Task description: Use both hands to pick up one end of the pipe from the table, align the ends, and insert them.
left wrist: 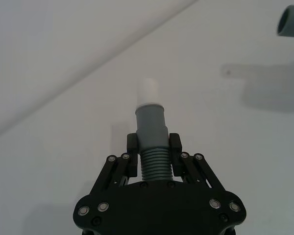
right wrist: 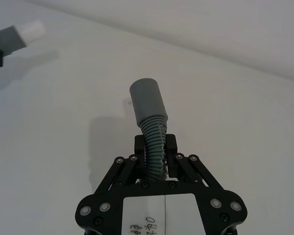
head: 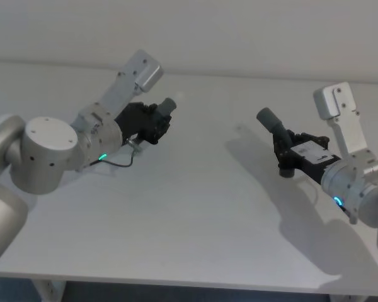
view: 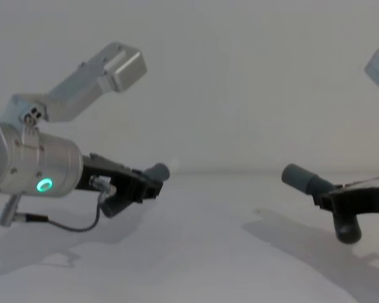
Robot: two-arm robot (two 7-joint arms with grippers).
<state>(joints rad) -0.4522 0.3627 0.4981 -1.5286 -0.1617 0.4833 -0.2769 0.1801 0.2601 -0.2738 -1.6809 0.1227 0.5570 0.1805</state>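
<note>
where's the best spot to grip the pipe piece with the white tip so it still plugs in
Its ribbed part, from the rear, as the left gripper holds it now: fingers clamp the ribs, leaving the collar and pale tip free to enter the socket held by the right gripper.

The plain matte white flat table [head: 189,226] takes up most of the head view. Its far edge, at 12 o'clock, meets a wall [head: 252,31] of almost the same white, and the line between them is only a soft crease. Its near edge runs straight at 6 o'clock, and below it, at 7 o'clock, a piece of white support [head: 50,290] shows. One tiny dark mark [left wrist: 229,72] is on the surface, at about 2 o'clock from the middle. Just beside this mark a broad grey shadow [head: 271,182] begins and stretches toward 4 o'clock. A fainter shadow [head: 116,171] lies on the table at 9 o'clock.
</note>
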